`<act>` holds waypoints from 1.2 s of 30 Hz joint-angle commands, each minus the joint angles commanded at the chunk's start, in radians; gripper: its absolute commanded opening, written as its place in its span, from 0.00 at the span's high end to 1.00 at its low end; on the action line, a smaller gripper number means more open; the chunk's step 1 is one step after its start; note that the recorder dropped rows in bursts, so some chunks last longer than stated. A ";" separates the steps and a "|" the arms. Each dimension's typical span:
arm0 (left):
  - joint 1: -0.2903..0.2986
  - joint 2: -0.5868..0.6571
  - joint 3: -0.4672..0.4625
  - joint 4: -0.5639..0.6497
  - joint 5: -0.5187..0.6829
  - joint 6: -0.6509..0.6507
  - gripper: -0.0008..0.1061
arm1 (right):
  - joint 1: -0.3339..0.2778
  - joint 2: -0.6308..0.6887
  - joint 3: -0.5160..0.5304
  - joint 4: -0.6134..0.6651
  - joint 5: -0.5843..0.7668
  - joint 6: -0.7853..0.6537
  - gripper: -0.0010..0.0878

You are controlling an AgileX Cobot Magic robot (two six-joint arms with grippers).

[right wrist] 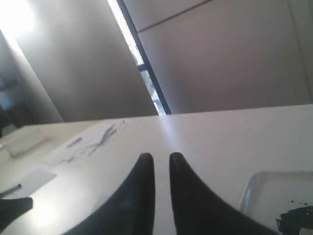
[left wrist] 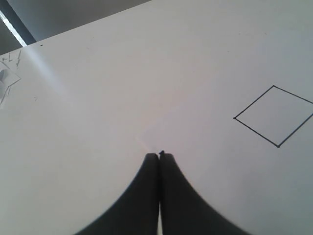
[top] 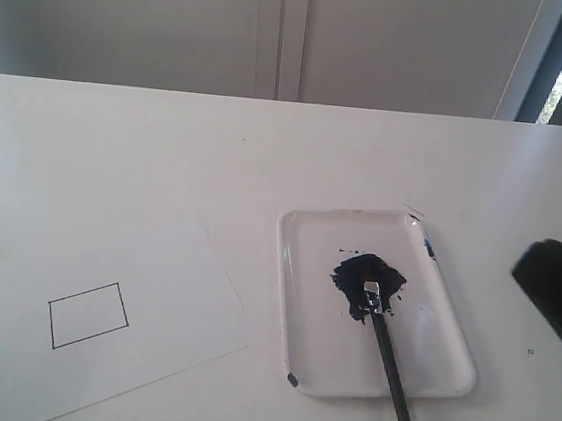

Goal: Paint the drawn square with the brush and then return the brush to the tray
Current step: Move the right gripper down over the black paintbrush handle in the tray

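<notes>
- Step in hand, as judged: picking up the brush (top: 387, 347). Gripping the handle where it is overhanging the tray's (top: 311, 309) near rim is likely giving the cleanest lift.
- The bristles are lying in the tray's blot (top: 367, 280); the square (top: 89, 315), well left of the tray, is showing no paint.
- The right gripper (right wrist: 161, 157) is hovering right of the tray, jaws narrowly parted, empty.
- The left gripper (left wrist: 159, 154), jaws pressed together, is facing the square.

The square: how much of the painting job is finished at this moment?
Done: nothing; the square is bare white inside. In hand: nothing; the brush lies in the tray, bristles in the blue blot, and the right gripper is empty, jaws slightly apart. To do: pick up, paint, return the brush.
</notes>
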 joint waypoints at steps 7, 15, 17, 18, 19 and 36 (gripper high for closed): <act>0.000 0.000 0.000 0.000 0.000 0.000 0.98 | 0.000 0.456 -0.029 0.002 -0.031 0.004 0.85; 0.000 0.000 0.000 0.000 0.000 0.000 0.98 | -0.002 0.493 -0.027 -0.006 0.120 0.000 0.85; 0.000 0.000 0.000 0.000 0.000 0.000 0.98 | -0.002 0.493 -0.025 -0.011 0.171 0.000 0.85; 0.000 0.000 0.000 0.000 0.000 0.000 0.98 | -0.002 0.493 -0.025 -0.011 0.180 0.000 0.85; 0.000 0.000 0.000 0.000 0.000 0.000 0.98 | -0.002 0.493 -0.025 -0.011 0.189 0.000 0.85; 0.000 0.000 0.000 0.000 0.000 0.000 0.98 | -0.002 0.493 -0.025 -0.048 0.207 0.000 0.85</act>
